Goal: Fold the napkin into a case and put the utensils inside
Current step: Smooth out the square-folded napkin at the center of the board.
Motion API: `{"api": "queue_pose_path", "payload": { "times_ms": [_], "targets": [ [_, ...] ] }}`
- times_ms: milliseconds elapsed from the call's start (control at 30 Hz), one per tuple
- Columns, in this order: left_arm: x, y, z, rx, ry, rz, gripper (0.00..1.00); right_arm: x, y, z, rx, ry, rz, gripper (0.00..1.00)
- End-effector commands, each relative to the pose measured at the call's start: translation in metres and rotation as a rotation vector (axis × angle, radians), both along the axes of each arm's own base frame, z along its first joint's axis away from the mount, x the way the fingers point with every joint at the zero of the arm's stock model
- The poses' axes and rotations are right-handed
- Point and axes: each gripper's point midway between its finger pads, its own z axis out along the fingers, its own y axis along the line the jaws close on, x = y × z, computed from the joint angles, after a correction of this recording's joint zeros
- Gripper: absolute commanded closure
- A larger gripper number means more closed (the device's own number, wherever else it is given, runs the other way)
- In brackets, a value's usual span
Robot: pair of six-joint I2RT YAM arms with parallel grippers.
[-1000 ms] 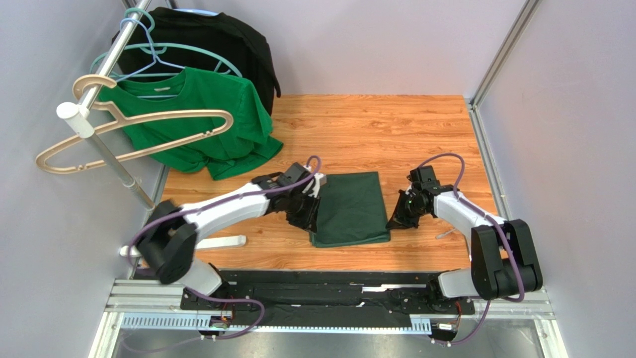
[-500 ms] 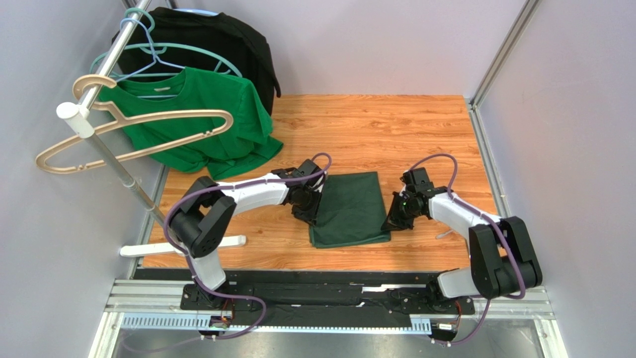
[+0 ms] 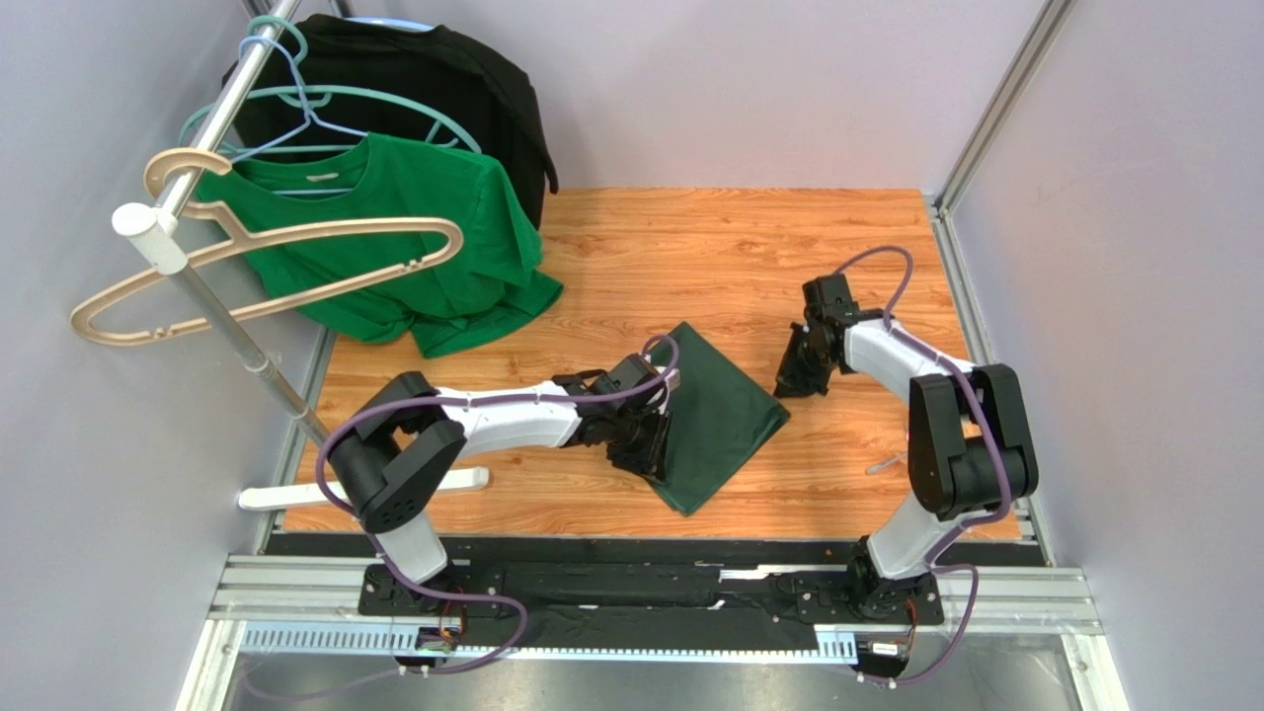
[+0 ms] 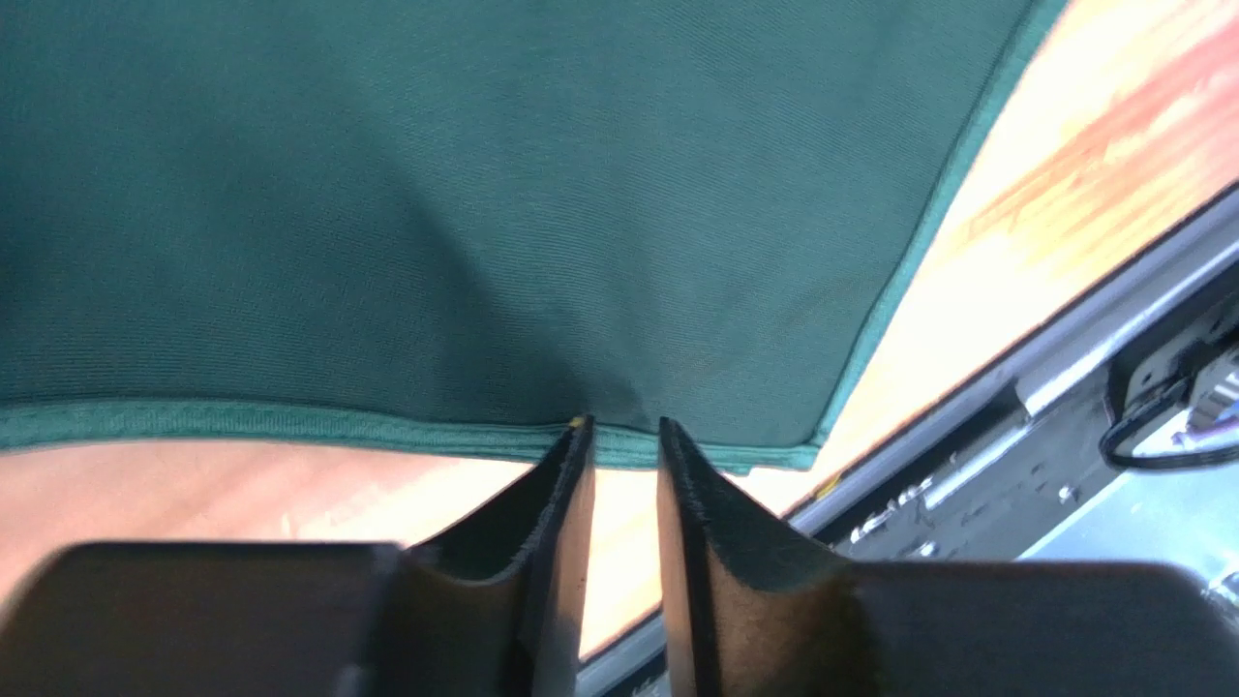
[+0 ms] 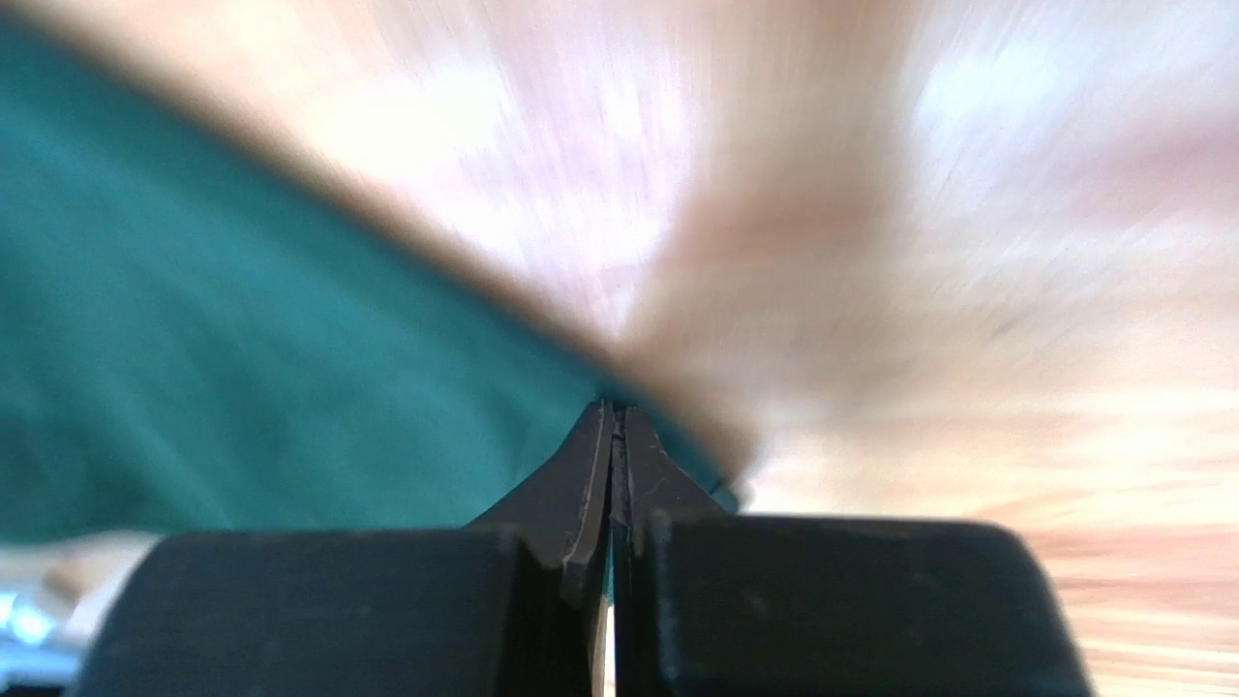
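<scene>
Napkin (image 3: 723,419), soft forest-green diamond on woodgrain tabletop (image 3: 712,252), hem at narrowly spread left tool (image 4: 623,426) (right tool (image 5: 614,411) pressed together)

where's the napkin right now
In the top view the napkin lies on the wooden table near the front middle, turned corner-on, with the left gripper at its left edge and the right gripper by its right corner.

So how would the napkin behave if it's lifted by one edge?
Probably floppy: the napkin lies flat and puckers near the left end effector. Likely light, since it looks like thin cloth with a narrow hem. It may slide or bunch on the smooth wood table when pushed.
</scene>
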Motion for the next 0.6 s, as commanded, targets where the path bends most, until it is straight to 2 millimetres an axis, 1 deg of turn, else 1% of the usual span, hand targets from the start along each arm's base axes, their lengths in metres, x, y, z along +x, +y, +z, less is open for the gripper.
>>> {"api": "queue_pose_path", "payload": {
  "times_ms": [0,33,67,100,133,167,200,233,267,300,333,367,400,500,533,567],
  "targets": [
    [0.025,0.016,0.06,-0.006,-0.118,0.058,0.64,0.014,-0.018,0.039,-0.158,-0.102,0.066,0.96],
    [0.035,0.014,0.079,-0.03,-0.153,0.066,0.61,0.014,-0.017,0.044,-0.149,-0.123,0.087,0.9],
    [0.04,0.016,0.087,-0.04,-0.164,0.07,0.6,0.013,-0.013,0.05,-0.129,-0.138,0.105,0.85],
    [0.053,0.024,0.093,-0.046,-0.176,0.093,0.59,0.011,-0.004,0.06,-0.077,-0.165,0.127,0.78],
    [0.06,0.025,0.096,-0.058,-0.179,0.103,0.59,0.01,0.001,0.063,-0.049,-0.174,0.144,0.7],
    [0.066,0.028,0.087,-0.044,-0.159,0.118,0.6,0.006,0.006,0.063,-0.019,-0.172,0.154,0.69],
    [0.071,0.032,0.082,-0.034,-0.14,0.129,0.63,0.004,0.018,0.066,0.047,-0.174,0.181,0.69],
    [0.083,0.04,0.079,-0.037,-0.124,0.158,0.67,0.002,0.024,0.064,0.084,-0.168,0.189,0.74],
    [0.089,0.043,0.068,-0.018,-0.106,0.173,0.69,0.0,0.029,0.063,0.116,-0.16,0.185,0.79],
    [0.095,0.045,0.063,-0.016,-0.109,0.181,0.71,-0.004,0.033,0.054,0.143,-0.137,0.193,0.86],
    [0.103,0.053,0.057,0.006,-0.113,0.207,0.73,-0.005,0.034,0.051,0.148,-0.128,0.194,0.96],
    [0.106,0.057,0.047,0.031,-0.105,0.21,0.73,-0.007,0.034,0.046,0.149,-0.116,0.191,0.99],
    [0.11,0.06,0.043,0.04,-0.104,0.219,0.74,-0.01,0.029,0.037,0.125,-0.096,0.182,1.0],
    [0.114,0.073,0.022,0.101,-0.082,0.234,0.76,-0.015,0.014,0.016,0.082,-0.039,0.137,1.0],
    [0.117,0.08,0.015,0.14,-0.091,0.251,0.76,-0.02,0.006,0.005,0.074,-0.001,0.113,1.0],
    [0.116,0.086,0.005,0.164,-0.07,0.253,0.76,-0.022,0.002,-0.001,0.067,0.011,0.096,1.0]
  ]
}}
